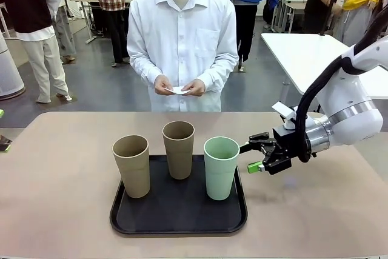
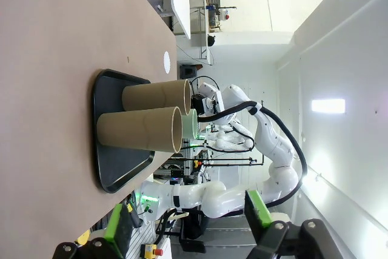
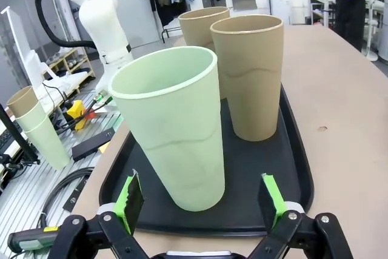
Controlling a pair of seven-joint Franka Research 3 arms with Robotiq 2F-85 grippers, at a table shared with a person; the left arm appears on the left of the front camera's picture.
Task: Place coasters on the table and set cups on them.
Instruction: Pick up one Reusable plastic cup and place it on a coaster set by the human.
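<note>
Right hand (image 1: 252,156) gapes just beside the mint cup (image 1: 220,168).

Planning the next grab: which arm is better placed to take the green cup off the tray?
Right. The right claw, open, hangs just beside the green cup, pointed at it. The left claw sits off the tray's other side, with both brown cups in between.

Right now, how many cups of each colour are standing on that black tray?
Tan-brown cups: 2
Mint green cup: 1
Total: 3 cups, all upright on the black tray.
</note>
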